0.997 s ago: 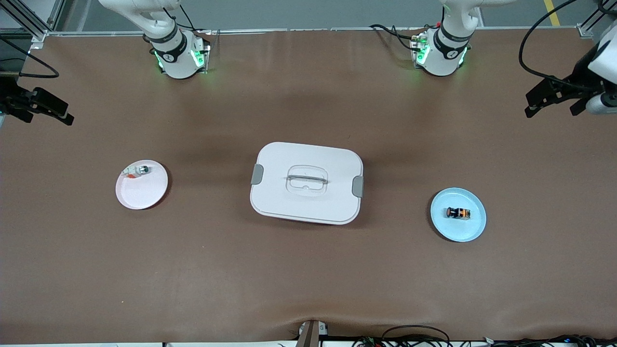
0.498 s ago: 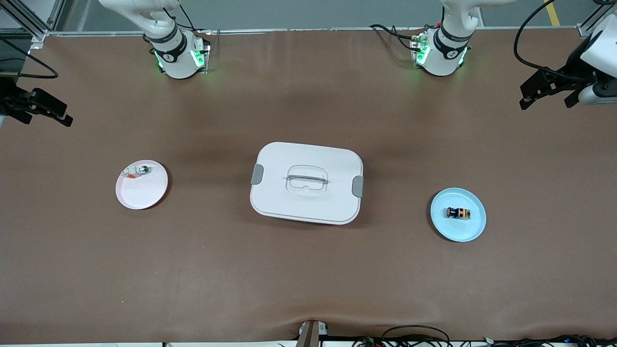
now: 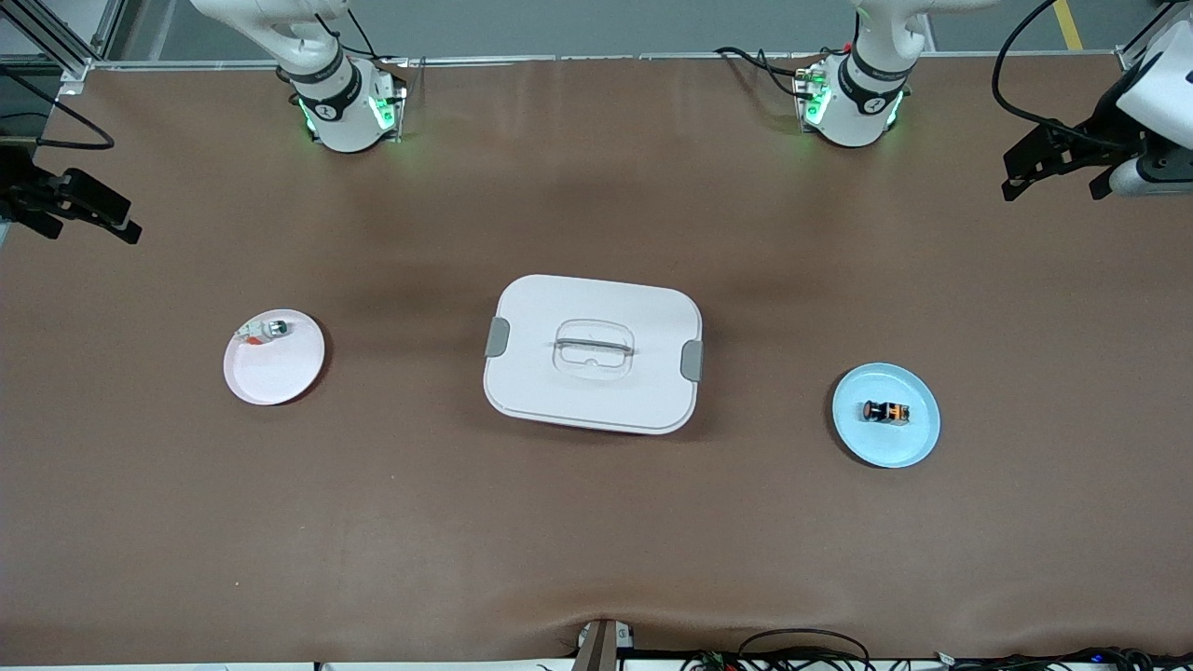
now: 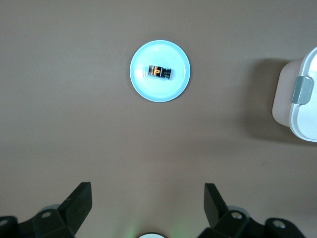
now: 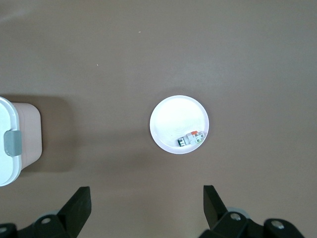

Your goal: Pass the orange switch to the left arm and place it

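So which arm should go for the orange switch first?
Probably right. The orange switch lies on the pink plate at the right arm's end, with the box between it and the left gripper. The right gripper hangs open over that end.

Robot lab / test cell, not a home.

Two white arms w/ green-lit bases [image 3: 347, 110] bolted along one edge of a big table [image 3: 596, 522] covered in plain brown matting; aluminium frame posts [image 3: 56, 42] at the corners, grey shop floor w/ a yellow line [image 3: 1067, 23] past the edge, loose black cables [image 3: 802, 643] along the edge nearest the front camera. Staged props only: white lidded box [image 3: 593, 353] mid-table, pink plate [image 3: 274, 357] and light-blue plate [image 3: 885, 416], each w/ one small part.
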